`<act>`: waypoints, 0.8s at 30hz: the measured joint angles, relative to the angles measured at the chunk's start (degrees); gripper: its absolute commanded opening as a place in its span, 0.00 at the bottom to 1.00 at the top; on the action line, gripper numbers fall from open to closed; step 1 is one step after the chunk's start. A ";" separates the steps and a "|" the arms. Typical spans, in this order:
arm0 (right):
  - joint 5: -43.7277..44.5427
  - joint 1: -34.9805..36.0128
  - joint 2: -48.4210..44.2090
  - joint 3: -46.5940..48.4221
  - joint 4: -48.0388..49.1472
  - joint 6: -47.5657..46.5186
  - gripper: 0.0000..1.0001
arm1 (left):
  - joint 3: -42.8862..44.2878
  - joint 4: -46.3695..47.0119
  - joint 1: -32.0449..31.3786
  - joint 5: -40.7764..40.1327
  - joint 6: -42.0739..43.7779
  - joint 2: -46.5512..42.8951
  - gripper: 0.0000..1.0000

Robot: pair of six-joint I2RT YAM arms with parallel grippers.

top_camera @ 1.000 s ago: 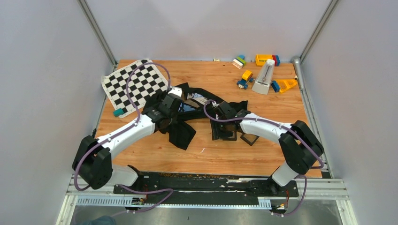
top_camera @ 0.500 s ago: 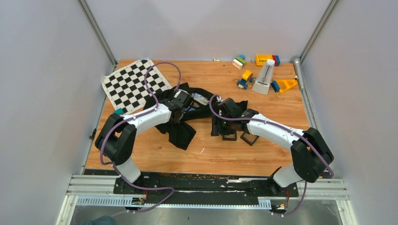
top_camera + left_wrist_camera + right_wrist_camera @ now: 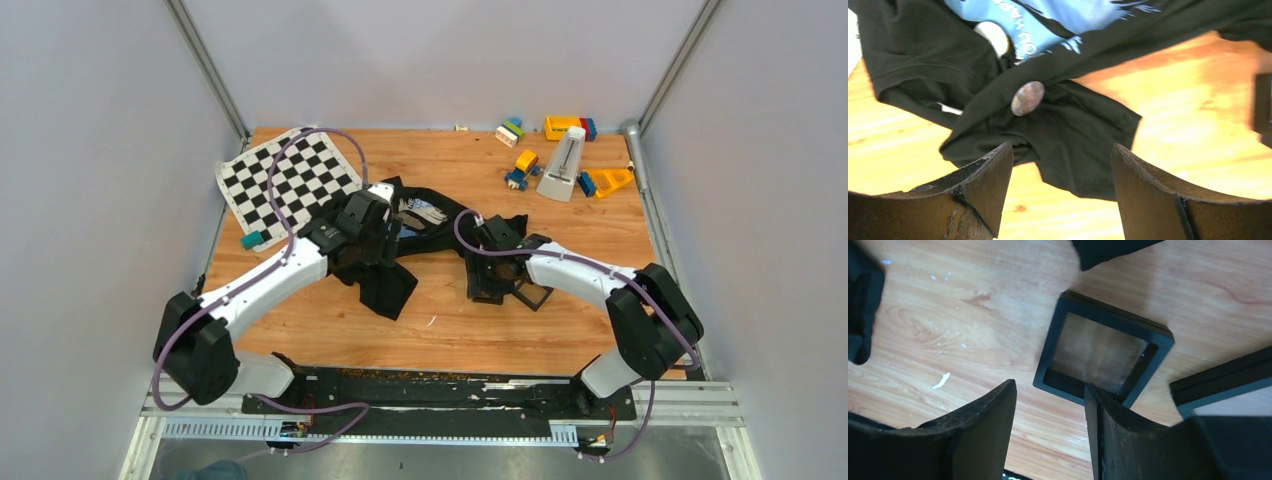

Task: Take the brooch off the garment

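Note:
The black garment (image 3: 388,288) lies crumpled mid-table, and its blue printed patch (image 3: 1058,15) shows in the left wrist view. The brooch (image 3: 1027,98), a small oval silvery piece, sits on a fold of the cloth just below that patch. My left gripper (image 3: 1062,150) hovers open over the garment's lower flap, a little short of the brooch, with nothing between its fingers. My right gripper (image 3: 1048,387) is open over a square black tray. Its right finger overlaps the near corner of that tray (image 3: 1103,355).
A second black tray (image 3: 1228,385) lies right of the first. The chequered mat (image 3: 285,180) is at the back left with a small teal block (image 3: 252,240) beside it. Coloured toy blocks and a white metronome (image 3: 567,165) stand at the back right.
The left arm swung its elbow in and back out, its wrist ending over the garment as before. The right gripper shifted slightly to the right, over the trays.

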 measured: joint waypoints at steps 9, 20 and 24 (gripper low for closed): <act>-10.40 3.28 0.90 -0.26 4.39 1.84 0.51 | -10.71 7.30 -0.20 15.87 -2.08 -8.13 0.77; -13.94 3.76 -2.23 0.50 6.29 1.31 0.43 | -18.08 16.48 -0.20 26.71 -3.17 -8.55 0.75; -8.28 5.81 -1.55 0.42 3.93 0.46 0.39 | -18.08 18.40 -0.20 28.04 -2.23 -9.03 0.75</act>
